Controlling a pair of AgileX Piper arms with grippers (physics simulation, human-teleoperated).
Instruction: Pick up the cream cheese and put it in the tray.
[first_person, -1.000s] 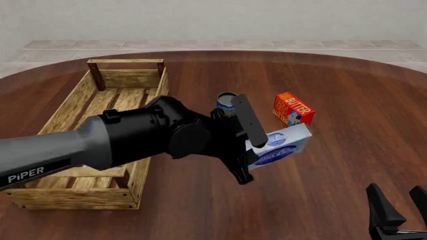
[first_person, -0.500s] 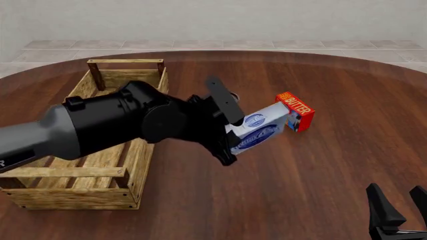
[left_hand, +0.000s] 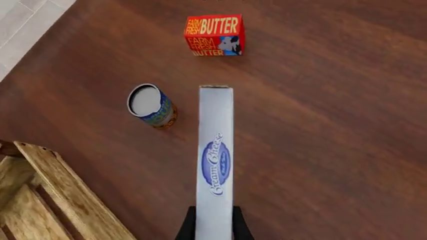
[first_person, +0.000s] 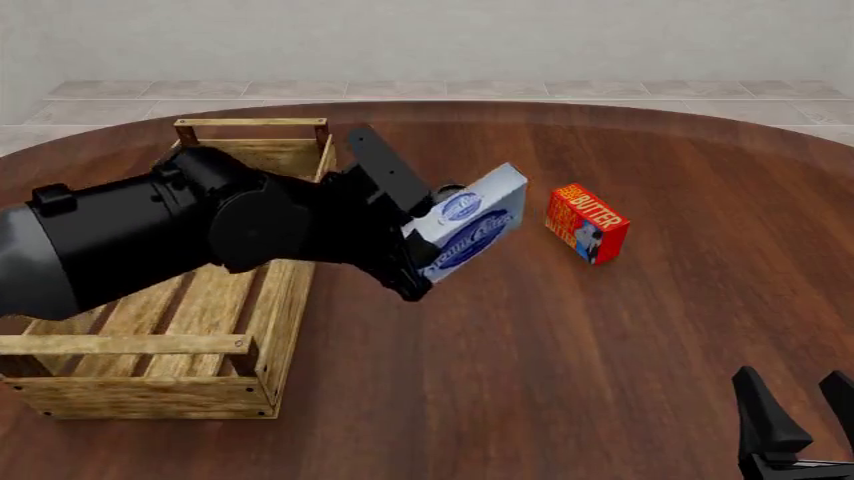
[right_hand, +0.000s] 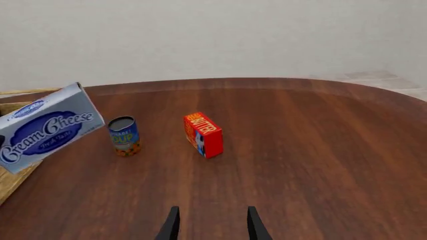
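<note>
The cream cheese (first_person: 467, 225), a white carton with a dark blue oval label, hangs tilted above the table with my left gripper (first_person: 404, 228) shut on its near end. It is just right of the tray (first_person: 286, 305), a long light-wood crate on the left. In the left wrist view the cream cheese (left_hand: 215, 160) runs straight out from the left gripper (left_hand: 213, 231), and a corner of the tray (left_hand: 60, 195) shows. The right wrist view has the cream cheese (right_hand: 47, 130) in the air at the left. My right gripper (first_person: 801, 420) sits low at the near right, open (right_hand: 210, 225) and holding nothing.
A red and orange butter box (first_person: 587, 222) stands to the right of the carton, also in the wrist views as the butter box (left_hand: 215, 35) and butter box (right_hand: 203, 134). A small can (left_hand: 152, 105) stands between tray and butter; the same can (right_hand: 124, 136) is upright.
My left arm has carried the cream cheese up and to the left, away from the butter box and toward the tray. The right gripper has not moved.
</note>
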